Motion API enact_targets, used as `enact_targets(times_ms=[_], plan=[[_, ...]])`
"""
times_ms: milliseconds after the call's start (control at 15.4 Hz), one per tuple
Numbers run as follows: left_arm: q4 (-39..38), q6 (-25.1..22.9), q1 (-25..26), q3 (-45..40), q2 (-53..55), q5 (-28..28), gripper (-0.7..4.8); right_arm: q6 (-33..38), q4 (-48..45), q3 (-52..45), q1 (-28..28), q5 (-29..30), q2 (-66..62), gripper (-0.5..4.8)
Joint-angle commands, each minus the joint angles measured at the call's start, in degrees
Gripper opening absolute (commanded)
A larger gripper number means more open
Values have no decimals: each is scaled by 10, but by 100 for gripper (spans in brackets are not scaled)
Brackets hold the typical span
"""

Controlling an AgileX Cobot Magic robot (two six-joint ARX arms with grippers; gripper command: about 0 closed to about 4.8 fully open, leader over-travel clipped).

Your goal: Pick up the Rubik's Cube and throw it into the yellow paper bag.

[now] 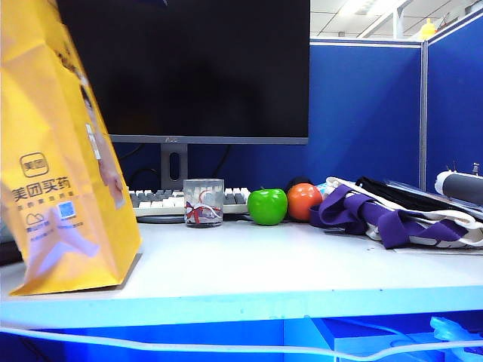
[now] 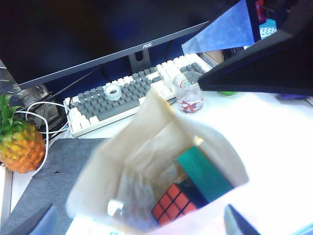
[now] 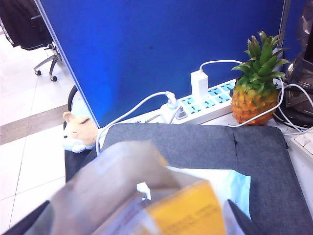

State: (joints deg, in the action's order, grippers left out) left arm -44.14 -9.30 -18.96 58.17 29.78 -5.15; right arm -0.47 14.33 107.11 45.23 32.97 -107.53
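Cube work looks finished: the Rubik's Cube point(image 2: 174, 204) lies inside the yellow paper bag point(image 2: 146, 147). Left gripper point(image 2: 142, 223) hovers above the bag mouth with fingers apart, empty. Right gripper point(image 3: 137, 225), beside the bag's rim, also shows fingers apart, probably because it has let go.

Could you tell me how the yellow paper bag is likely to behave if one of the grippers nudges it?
The yellow paper bag looks creased and thin-walled, so it would probably buckle rather than slide. It stands tall and already leans, so a push high up might tip it. The Rubik's Cube lying inside adds little ballast, I would guess.
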Motion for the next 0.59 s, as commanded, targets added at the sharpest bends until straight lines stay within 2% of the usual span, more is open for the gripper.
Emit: enact_targets(times_ms=[65, 195, 326, 456, 586], plan=[[5, 3, 0, 1, 0, 2, 479, 1, -10, 3, -12, 0, 12, 479], [4, 1, 0, 1, 0, -5, 479, 1, 5, 3, -34, 0, 23, 479], [15, 0, 0, 1, -14, -28, 479, 12, 33, 3, -91, -12, 64, 479], [52, -9, 0, 1, -52, -28, 479, 9, 43, 2, -130, -15, 110, 479], [69, -14, 0, 0, -96, -28, 479, -30, 65, 2, -158, -37, 183, 479]])
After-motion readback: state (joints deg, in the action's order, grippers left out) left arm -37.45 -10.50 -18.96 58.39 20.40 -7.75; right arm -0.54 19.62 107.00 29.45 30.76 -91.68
